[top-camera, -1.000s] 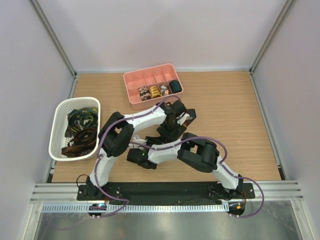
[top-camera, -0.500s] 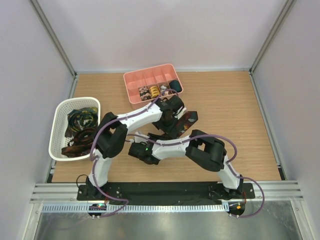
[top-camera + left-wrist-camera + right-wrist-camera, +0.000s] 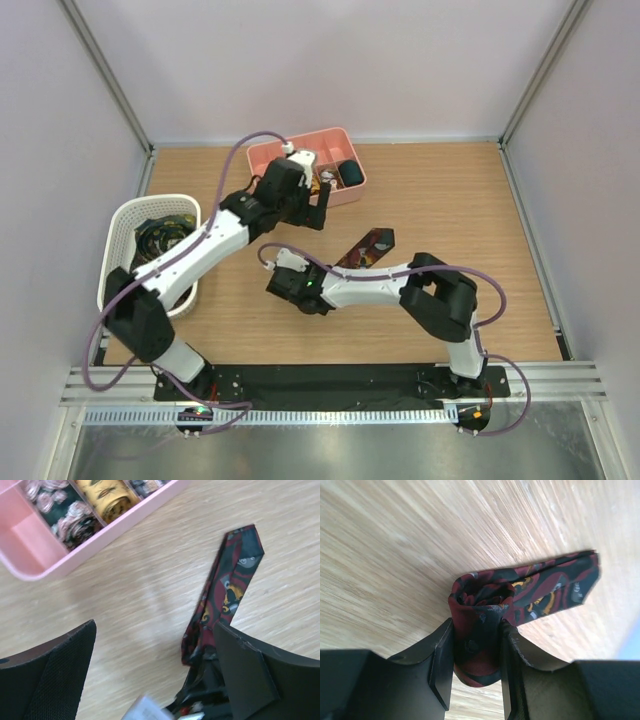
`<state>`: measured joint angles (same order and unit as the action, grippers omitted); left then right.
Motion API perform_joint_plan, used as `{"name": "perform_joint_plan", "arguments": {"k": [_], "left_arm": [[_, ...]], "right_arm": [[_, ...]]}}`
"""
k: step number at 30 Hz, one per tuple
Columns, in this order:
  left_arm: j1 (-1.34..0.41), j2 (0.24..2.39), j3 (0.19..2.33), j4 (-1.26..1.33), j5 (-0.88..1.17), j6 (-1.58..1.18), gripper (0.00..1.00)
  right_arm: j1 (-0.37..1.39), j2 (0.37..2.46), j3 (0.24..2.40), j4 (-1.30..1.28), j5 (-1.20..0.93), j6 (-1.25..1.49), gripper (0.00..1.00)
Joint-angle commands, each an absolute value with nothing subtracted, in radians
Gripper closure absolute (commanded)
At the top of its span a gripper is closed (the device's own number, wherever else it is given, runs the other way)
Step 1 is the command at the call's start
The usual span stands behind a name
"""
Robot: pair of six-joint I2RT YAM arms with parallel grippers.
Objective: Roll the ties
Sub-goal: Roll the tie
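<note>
A dark red tie point(image 3: 367, 246) with yellow prints lies on the wooden table, its pointed end toward the far right. Its near end is wound into a small roll point(image 3: 479, 625). My right gripper point(image 3: 476, 645) is shut on that roll, low over the table point(image 3: 312, 282), and the flat tail point(image 3: 555, 587) stretches away from it. My left gripper point(image 3: 318, 212) hangs open and empty above the table, between the pink tray and the tie point(image 3: 231, 582); its fingers point(image 3: 55, 672) stand wide apart. Rolled ties point(image 3: 107, 492) sit in the pink tray's compartments.
The pink divided tray point(image 3: 262, 158) stands at the back of the table, with a bare compartment point(image 3: 32, 540) on its left side. A white mesh basket point(image 3: 118, 262) at the left holds several loose ties point(image 3: 160, 242). The left arm reaches diagonally over the table beside the basket.
My left gripper opened wide and left the tie, swinging up and left toward the pink tray. The right gripper stayed shut on the roll, shifting slightly.
</note>
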<state>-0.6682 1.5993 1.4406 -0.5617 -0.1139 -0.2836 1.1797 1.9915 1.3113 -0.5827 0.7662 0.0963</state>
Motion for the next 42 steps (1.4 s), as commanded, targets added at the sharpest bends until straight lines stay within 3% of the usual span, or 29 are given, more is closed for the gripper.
{"name": "perform_joint_plan", "arguments": {"k": [1, 6, 17, 29, 36, 42], "left_arm": [[-0.641, 1.455, 1.263, -0.373, -0.185, -0.398, 0.00], [-0.609, 1.257, 1.051, -0.227, -0.204, -0.477, 0.00], [-0.607, 1.115, 0.738, -0.040, -0.232, -0.548, 0.00], [-0.609, 1.166, 0.621, 0.130, -0.071, -0.411, 0.00], [-0.687, 1.224, 0.451, 0.577, 0.078, -0.206, 0.00], [-0.732, 1.354, 0.532, 0.563, 0.199, -0.042, 0.00]], "right_arm": [[1.112, 1.892, 1.255, -0.519, 0.580, 0.199, 0.99], [1.014, 1.760, 1.125, -0.401, 0.391, 0.244, 0.99], [0.822, 1.637, 0.950, -0.242, -0.012, 0.291, 0.99], [0.574, 1.687, 0.828, -0.081, -0.417, 0.350, 0.99], [0.476, 1.735, 0.772, 0.049, -0.616, 0.374, 0.99], [0.422, 1.808, 0.744, 0.155, -0.771, 0.425, 0.98]]}}
